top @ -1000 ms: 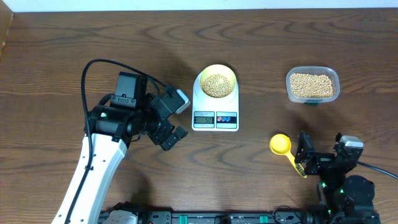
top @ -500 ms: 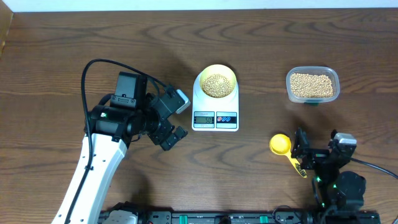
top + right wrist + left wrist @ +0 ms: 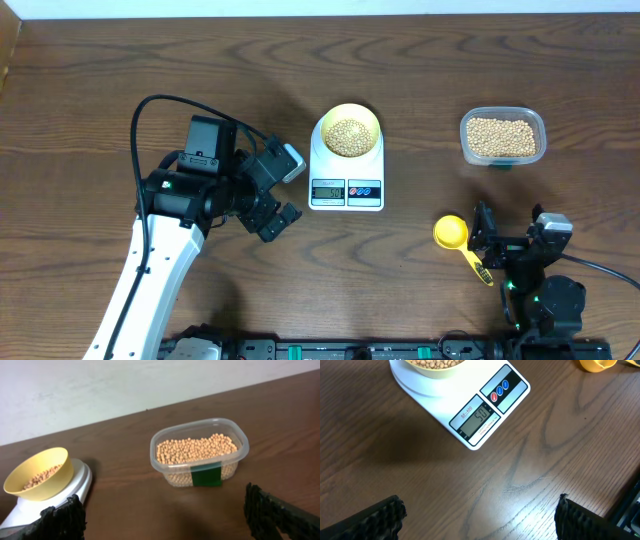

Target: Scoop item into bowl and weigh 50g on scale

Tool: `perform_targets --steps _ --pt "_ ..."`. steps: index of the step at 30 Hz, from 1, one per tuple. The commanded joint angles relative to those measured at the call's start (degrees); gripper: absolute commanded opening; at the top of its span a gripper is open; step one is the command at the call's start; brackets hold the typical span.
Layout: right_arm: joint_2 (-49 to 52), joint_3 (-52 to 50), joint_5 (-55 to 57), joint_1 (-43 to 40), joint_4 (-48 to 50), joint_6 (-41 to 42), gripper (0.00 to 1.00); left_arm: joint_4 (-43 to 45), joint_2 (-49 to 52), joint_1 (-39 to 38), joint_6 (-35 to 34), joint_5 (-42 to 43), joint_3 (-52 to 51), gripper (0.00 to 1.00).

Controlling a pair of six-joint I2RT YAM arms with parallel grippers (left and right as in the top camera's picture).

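Since a second ago only the right gripper has shifted, slightly toward the bench's left edge. It is now close beside the yellow spoon, jaws released and empty. The left gripper is unmoved, also released and empty, left of the scale.

The bowl sits on the scale, mid-bench toward the far edge, with beans inside. The clear tub stands toward the far right corner.

The spoon's handle end is visible beside the right gripper. The left wrist view crops the bowl, and the display's last digit is unclear.
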Motion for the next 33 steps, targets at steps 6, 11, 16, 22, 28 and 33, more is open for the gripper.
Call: perform_targets --steps 6,11,16,22,28,33 --pt "-0.44 -0.79 0.85 -0.48 0.61 -6.01 0.99 -0.09 -0.2 0.31 0.96 0.09 1.05 0.98" --pt "-0.44 -0.79 0.85 -0.5 0.59 -10.38 0.99 -0.09 -0.2 0.31 0.96 0.09 1.05 0.98" --pt "-0.44 -0.79 0.39 -0.5 0.61 -10.71 0.99 -0.09 -0.2 0.31 0.96 0.09 1.05 0.98" --pt "-0.42 -0.79 0.46 -0.9 0.66 -10.75 0.99 -0.09 -0.2 0.31 0.96 0.09 1.05 0.98" --pt "-0.42 -0.79 0.44 -0.9 0.66 -10.73 0.99 -0.09 -0.2 0.31 0.96 0.09 1.05 0.98" --pt "-0.42 -0.79 0.44 -0.9 0.66 -10.73 0.99 -0.09 -0.2 0.31 0.96 0.09 1.05 0.98"
